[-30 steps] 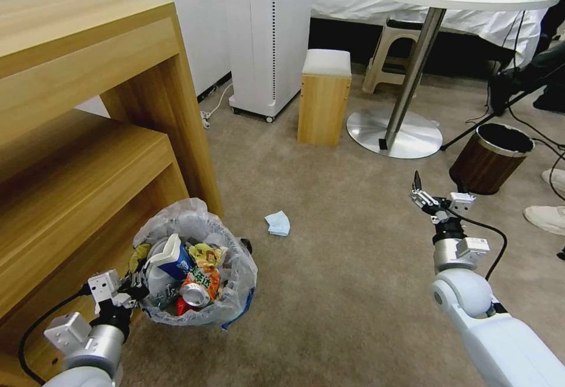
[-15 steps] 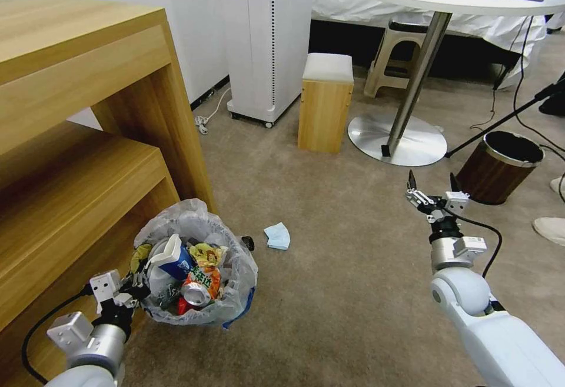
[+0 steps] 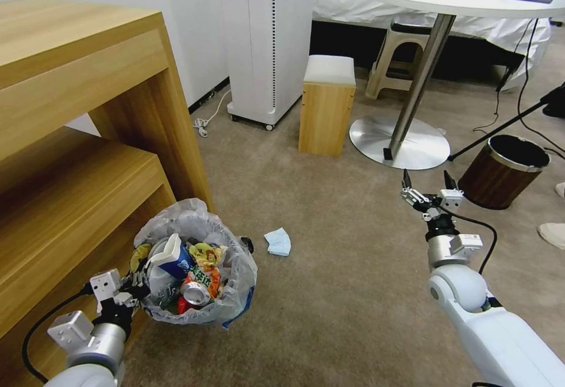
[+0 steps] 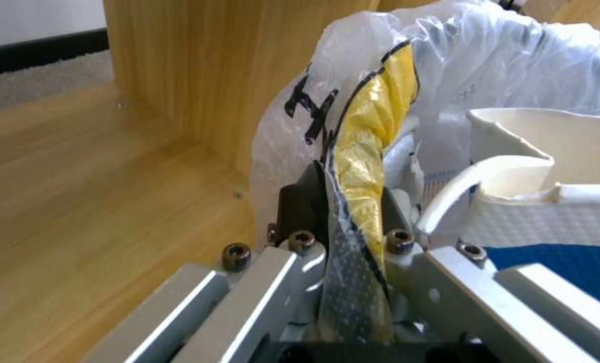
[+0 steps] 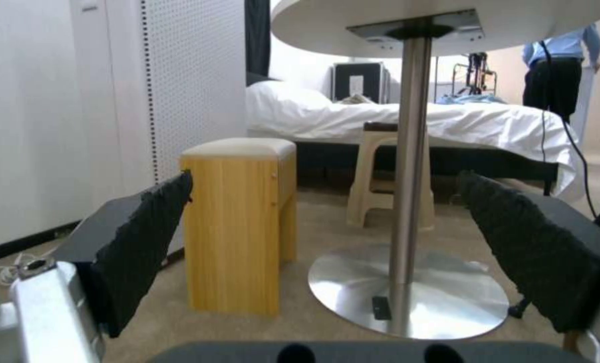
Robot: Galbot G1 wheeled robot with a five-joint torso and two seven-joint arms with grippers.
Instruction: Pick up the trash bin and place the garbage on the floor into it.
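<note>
- The left pincer (image 3: 136,287), at the lower left of the head view, reaches from a bent white arm and is closed on the near rim of the trash bin (image 3: 194,263); in the left wrist view its dark fingers (image 4: 300,201) pinch the plastic bag (image 4: 353,151) and a yellow wrapper (image 4: 374,126) between them.
- The right pincer (image 3: 425,187), at centre right of the head view, is held up above the floor (image 3: 341,269) on an outstretched white arm, its two black pads wide apart and holding nothing.
- The trash bin is small and round, lined with crinkly whitish plastic. It hangs from the left pincer above the beige carpet at lower left, just beside the wooden shelf unit (image 3: 76,140).
- It is heaped with garbage: a blue-white cup (image 3: 172,260), a crushed can (image 3: 194,293), bright wrappers.
- A crumpled pale blue paper (image 3: 278,241) lies on the floor just right of the bin, apart from it.
</note>
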